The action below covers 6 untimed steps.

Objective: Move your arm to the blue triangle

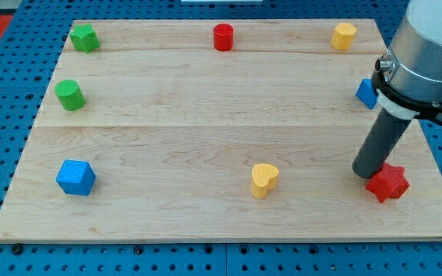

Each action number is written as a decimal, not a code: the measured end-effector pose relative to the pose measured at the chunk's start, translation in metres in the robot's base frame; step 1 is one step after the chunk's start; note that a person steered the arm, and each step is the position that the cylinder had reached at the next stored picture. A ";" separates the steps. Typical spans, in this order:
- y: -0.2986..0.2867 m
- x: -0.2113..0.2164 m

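Observation:
The blue triangle [366, 93] lies near the board's right edge, partly hidden behind my arm. My tip [366, 173] rests on the board below it, touching the upper left of the red star [388, 183]. The tip is well below the blue triangle, with the rod rising towards the view's upper right.
A green block [84, 37], a red cylinder [222, 37] and a yellow block [344, 36] line the top edge. A green cylinder [70, 94] and a blue cube [76, 177] sit at the left. A yellow heart [264, 179] lies at the bottom middle.

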State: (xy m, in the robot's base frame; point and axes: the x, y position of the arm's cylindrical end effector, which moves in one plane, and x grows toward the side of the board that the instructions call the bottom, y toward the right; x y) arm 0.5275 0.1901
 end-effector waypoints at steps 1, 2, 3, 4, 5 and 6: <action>0.000 -0.004; -0.007 -0.039; -0.009 -0.066; 0.002 -0.088; -0.001 -0.102; 0.018 -0.097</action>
